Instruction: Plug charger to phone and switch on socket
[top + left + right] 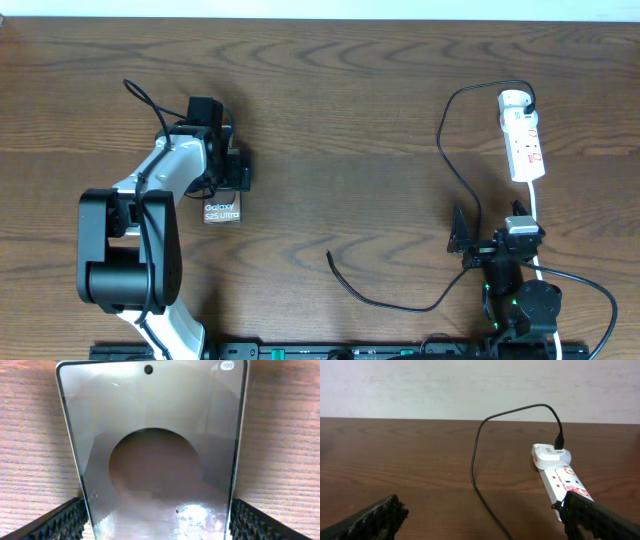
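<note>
1. Dark wood table (350, 120) under two arms, with a pale wall (420, 385) behind its far edge.
2. Phone (221, 211): it lies flat on the robot's left with its long axis running from the near edge toward the far edge. From above only the lettered near end shows, and the rest is hidden under the left arm.
3. Left gripper (157, 502): it is set astride the phone, with the pads (60, 522) just beside the two long edges. Whether they already press on the edges cannot be told.
4. Socket (522, 135): it lies on the robot's right, with its long axis also near-to-far. The charger (441, 140) is plugged in at its far end.
5. Charger cable: it loops left from the plug, passes beneath the right gripper (463, 240), sweeps along the near edge and turns back up. Its tip (329, 254) lies loose on bare wood between the two arms.
6. Right gripper: its jaws are spread wide and nothing is between them. The socket lies ahead of it toward the far edge.
7. Relation that decides the next move: the tip lies to the right of the phone and slightly nearer the near edge, well apart from it. It is roughly midway between the grippers. The right arm is the free one, so it probably has to carry the tip leftward to a short end of the phone. No view shows the port.
</note>
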Controlling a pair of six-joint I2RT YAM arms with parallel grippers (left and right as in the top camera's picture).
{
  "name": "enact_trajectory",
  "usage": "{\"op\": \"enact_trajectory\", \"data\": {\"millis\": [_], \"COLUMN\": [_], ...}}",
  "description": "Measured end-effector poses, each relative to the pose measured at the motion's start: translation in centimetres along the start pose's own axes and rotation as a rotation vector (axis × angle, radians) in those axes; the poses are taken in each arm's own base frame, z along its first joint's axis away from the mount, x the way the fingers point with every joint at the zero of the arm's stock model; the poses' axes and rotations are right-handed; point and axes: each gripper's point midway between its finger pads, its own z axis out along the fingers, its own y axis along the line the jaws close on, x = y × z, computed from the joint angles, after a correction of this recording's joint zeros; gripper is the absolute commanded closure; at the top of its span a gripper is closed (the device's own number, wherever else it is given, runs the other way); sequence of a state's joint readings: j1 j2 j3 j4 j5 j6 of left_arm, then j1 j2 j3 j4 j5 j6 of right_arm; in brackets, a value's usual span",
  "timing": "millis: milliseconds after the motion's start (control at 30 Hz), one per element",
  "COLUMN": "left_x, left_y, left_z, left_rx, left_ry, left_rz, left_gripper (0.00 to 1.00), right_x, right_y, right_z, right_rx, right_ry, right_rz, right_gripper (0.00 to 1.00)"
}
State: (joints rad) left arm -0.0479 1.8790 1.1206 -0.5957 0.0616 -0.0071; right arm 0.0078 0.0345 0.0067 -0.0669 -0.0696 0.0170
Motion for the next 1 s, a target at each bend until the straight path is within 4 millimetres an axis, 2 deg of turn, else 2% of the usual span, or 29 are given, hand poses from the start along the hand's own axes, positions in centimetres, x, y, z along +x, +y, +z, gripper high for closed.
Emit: {"op": "enact_trajectory", "data": {"millis": [400, 567, 1000], "left_x": [0.01, 0.00, -0.04], "left_y": [-0.01, 0.07, 0.06], "left_z": [0.00, 0.00, 0.00], "left_rx": [0.001, -0.001, 0.000], "left_ry": [0.000, 0.000, -0.002], "left_rz": [0.003, 0.003, 0.003], "left_gripper": [0.12, 0.18, 0.21], "right_x": [0.00, 0.00, 0.00], "right_y": [0.00, 0.00, 0.00], "right_z": [0.00, 0.00, 0.00], "right_rx": [0.000, 0.000, 0.000], "right_ry": [0.000, 0.000, 0.000], "right_rz": [0.000, 0.000, 0.000], "right_gripper": [0.01, 0.01, 0.01]}}
